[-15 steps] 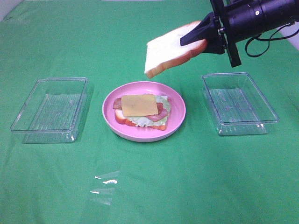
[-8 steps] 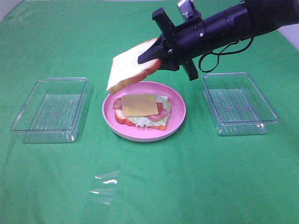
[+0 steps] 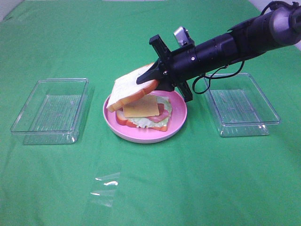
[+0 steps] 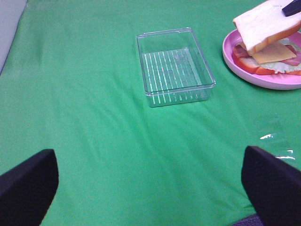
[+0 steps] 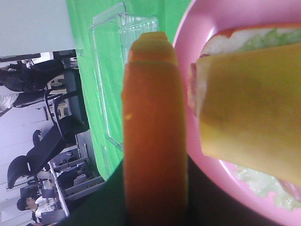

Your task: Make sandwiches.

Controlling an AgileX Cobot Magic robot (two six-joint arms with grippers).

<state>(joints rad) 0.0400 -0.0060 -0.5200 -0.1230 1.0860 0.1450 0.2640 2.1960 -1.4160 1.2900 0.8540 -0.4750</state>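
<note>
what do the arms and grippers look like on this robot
The right arm is a glossy black tube with a black cable looping beneath it. Its gripper is black too, with tapered jaws, a flat crossbar behind them and a small silver camera block on top. Of the left gripper only two rounded black jaw tips show in its own wrist view; no markings are visible.

Right arm (image 3: 235, 42) reaching across, fingers (image 3: 146, 77) clamped; left fingers (image 4: 28, 188) spread

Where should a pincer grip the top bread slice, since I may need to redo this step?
By its crust edge, as the right pincer holds the top bread slice now, coming from the far right: the slice is thin, tilting down over the cheese.
</note>
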